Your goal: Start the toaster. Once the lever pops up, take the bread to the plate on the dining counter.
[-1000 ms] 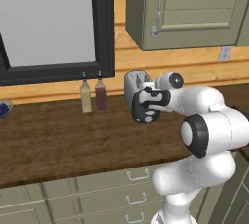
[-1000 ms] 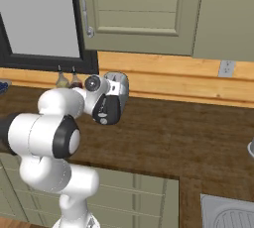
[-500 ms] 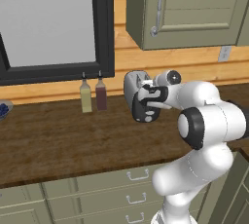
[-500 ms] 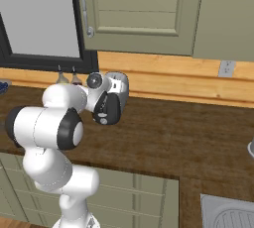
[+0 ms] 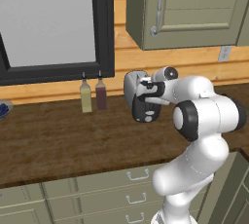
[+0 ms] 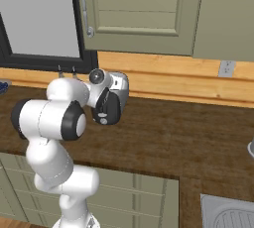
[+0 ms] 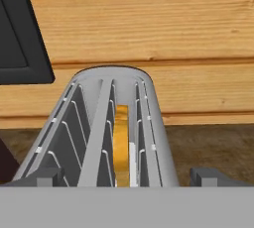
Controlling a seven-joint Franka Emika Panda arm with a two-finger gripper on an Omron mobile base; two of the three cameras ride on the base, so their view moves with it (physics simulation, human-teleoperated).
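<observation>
The silver-grey toaster (image 5: 132, 87) stands on the dark wood counter against the wooden wall, its black end panel (image 5: 146, 113) and round knob facing the room. My gripper (image 5: 145, 93) hovers at that end, just above the top edge. From the hand camera I look along the toaster (image 7: 154, 123) top. The bread (image 7: 121, 140) sits edge-up in the right slot. My gripper (image 7: 128, 178) is open, one fingertip on each side of the toaster's width. The hand hides the lever. The plate and dining counter are out of view.
Two small bottles (image 5: 85, 96) (image 5: 101, 94) stand left of the toaster under a black-framed window (image 5: 102, 28). Olive cabinets (image 5: 185, 9) hang above. A sink (image 6: 230, 214) lies at the counter's right end, and a wall outlet (image 6: 226, 67) is on the wall.
The hand has edged slightly up and in toward the toaster while the elbow rose a little. The jaws stayed open and the toaster did not move.
</observation>
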